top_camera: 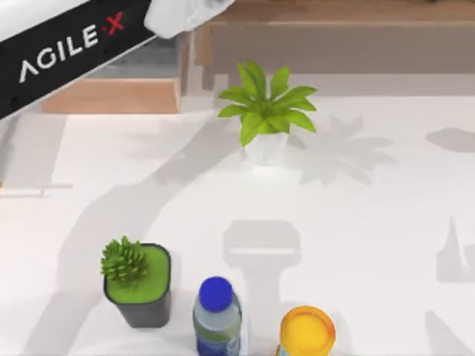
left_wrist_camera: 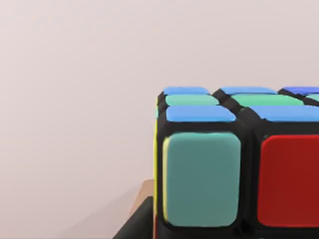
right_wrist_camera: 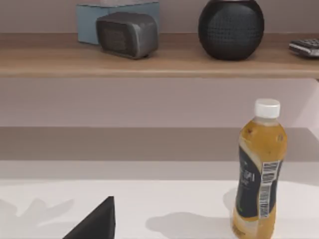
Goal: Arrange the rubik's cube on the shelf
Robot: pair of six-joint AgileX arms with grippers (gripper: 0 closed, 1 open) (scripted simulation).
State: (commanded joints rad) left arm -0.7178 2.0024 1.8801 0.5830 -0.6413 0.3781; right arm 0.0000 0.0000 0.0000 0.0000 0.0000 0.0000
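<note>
Up close in your left wrist view, the rubik's cube [left_wrist_camera: 239,164] sits right at the left gripper, apparently held, though whether the fingers clamp it you cannot tell. From above, your left arm [top_camera: 67,52] reaches diagonally to the far left of the bench [top_camera: 371,222], its end by the shelf [top_camera: 334,15], so the ledge lies just ahead and this arm is nearer. A leafy plant [top_camera: 266,111], green pot [top_camera: 139,285], and two bottles stand on the bench.
</note>
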